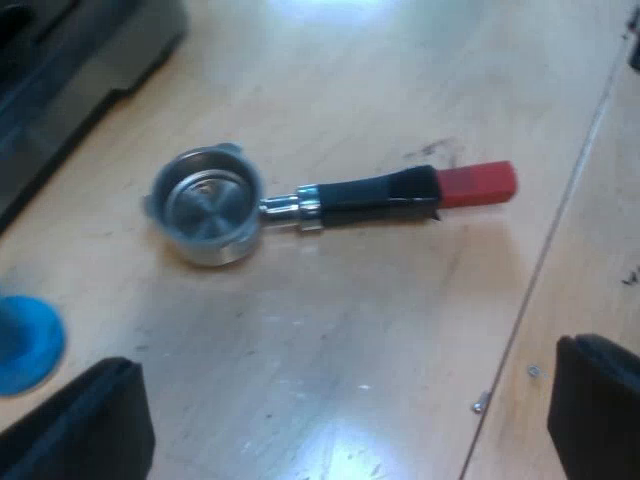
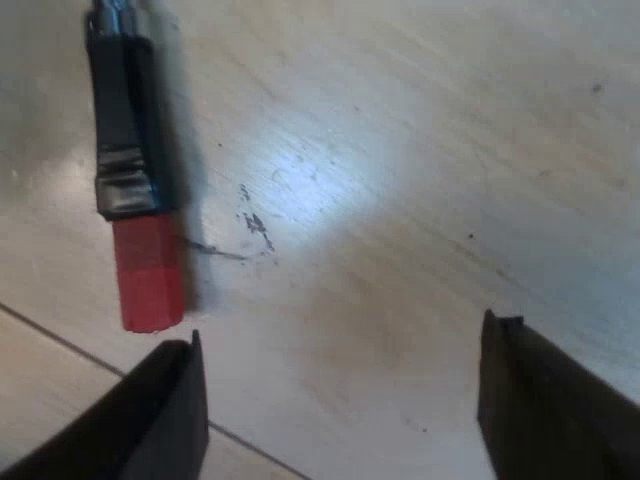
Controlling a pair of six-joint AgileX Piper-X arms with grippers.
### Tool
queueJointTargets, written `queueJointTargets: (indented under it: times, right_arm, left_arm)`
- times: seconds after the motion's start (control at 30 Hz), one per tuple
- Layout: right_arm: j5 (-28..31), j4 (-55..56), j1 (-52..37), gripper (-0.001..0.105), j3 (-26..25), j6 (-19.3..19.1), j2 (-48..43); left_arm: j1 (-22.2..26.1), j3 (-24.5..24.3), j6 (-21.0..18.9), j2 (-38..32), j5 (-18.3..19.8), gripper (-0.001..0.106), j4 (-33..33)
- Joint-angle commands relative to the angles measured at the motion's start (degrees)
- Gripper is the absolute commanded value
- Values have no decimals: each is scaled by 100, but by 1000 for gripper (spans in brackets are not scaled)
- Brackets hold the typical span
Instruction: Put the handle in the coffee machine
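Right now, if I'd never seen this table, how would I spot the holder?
Find the dark machine on the wooden table. Near it, flat on the wood, lies the holder, its round metal cup toward the machine. Unlike the blue tamper nearby, it has a long dark handle ending in red.

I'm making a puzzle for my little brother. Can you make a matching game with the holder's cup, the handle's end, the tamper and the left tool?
Things:
1. holder's cup
2. handle's end
3. tamper
4. left tool

Matches:
A. blue
B. open
C. red
D. silver metal

Pairs: 1-D, 2-C, 3-A, 4-B.
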Motion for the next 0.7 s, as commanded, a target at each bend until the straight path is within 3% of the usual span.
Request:
queueJointTargets:
  times: [0.03,0.17,0.27,0.4,0.7]
  right_arm:
    - [260,-82,148,43,-51,195,272]
    - [361,-288,296,12,-35,358,612]
    - [361,-422,363,0,-2,434,760]
    - [361,-829,646,0,120,747,1088]
    - [281,-1772,1225,0,576,1279,1854]
  left_arm:
    - [-249,-36,13,229,32,82,-291]
    - [-404,-36,13,563,32,82,-537]
    - [-417,-36,13,798,32,82,-729]
    - [-417,-36,13,1124,32,82,-1065]
    - [-417,-22,13,1334,21,82,-1163]
